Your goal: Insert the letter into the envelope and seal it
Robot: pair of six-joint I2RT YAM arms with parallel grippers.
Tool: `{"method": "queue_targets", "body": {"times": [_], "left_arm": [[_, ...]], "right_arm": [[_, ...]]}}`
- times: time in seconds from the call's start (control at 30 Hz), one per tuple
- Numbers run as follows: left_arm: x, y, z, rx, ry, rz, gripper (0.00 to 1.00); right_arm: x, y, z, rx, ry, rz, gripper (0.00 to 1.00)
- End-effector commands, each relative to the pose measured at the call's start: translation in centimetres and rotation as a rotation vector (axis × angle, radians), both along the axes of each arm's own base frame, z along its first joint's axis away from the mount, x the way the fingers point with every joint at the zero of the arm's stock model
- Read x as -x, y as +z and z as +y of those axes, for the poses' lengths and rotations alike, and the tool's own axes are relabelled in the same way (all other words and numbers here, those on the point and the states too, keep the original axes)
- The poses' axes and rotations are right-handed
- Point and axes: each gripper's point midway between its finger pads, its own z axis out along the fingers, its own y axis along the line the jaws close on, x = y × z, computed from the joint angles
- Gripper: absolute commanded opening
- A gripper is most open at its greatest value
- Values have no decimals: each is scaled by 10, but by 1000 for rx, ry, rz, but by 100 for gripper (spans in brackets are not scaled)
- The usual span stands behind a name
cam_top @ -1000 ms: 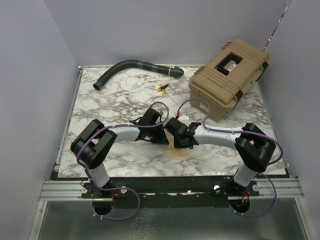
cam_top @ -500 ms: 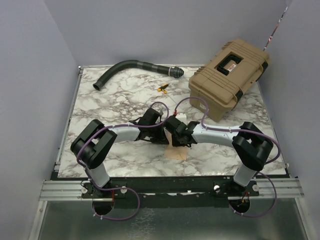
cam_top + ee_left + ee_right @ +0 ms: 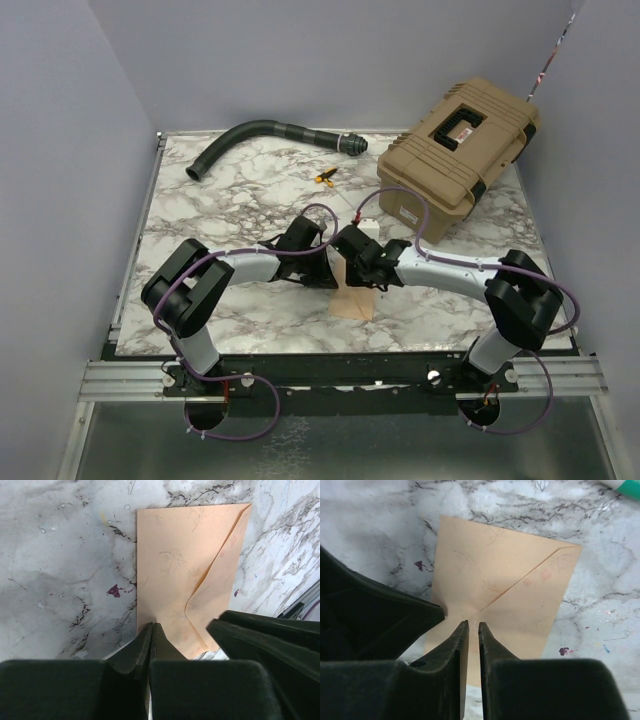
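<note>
**Current step: sealing the flap.**

The envelope (image 3: 185, 575) lies flat on the marble tabletop (image 3: 60, 555), at the lower centre of the overhead frame and directly under both grippers. Its triangular flap is folded down over the body. The letter shows in no view, so it is judged to be inside already (this cannot be confirmed while the flap is down).

**Gripper states**

- Left gripper (image 3: 151, 630): clenched, with nothing between the fingers. Its tip rests at the envelope's edge, at the lower centre of the left wrist frame.
- Right gripper (image 3: 470, 626): fingers parted by a narrow slit, grasping nothing. The tips sit over the flap's point, at the lower centre of the right wrist frame.

**Next move: requirements**

1. Press down on the flap's point with one gripper while the other pins the body, so the envelope cannot slide on the smooth tabletop.
2. Run the pressure outward along both slanted flap edges toward the corners.
3. Lift straight up afterwards, since a sideways pull would likely drag the flap open.

The tan case (image 3: 458, 140) at the upper right and the black hose (image 3: 250, 133) at the upper left are well apart from the work and need no attention.
</note>
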Motion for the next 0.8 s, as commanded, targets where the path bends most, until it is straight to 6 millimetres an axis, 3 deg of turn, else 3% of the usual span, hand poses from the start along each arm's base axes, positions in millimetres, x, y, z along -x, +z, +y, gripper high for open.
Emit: {"method": "queue_targets", "body": {"times": [0.0, 0.57, 0.77], "left_arm": [[29, -55, 40, -207, -7, 98, 0], [27, -57, 41, -213, 6, 106, 0], [25, -58, 42, -213, 9, 105, 0]], "right_arm": [[-3, 10, -10, -6, -41, -27, 18], [47, -44, -33, 74, 7, 200, 9], [57, -42, -43, 97, 51, 221, 12]]}}
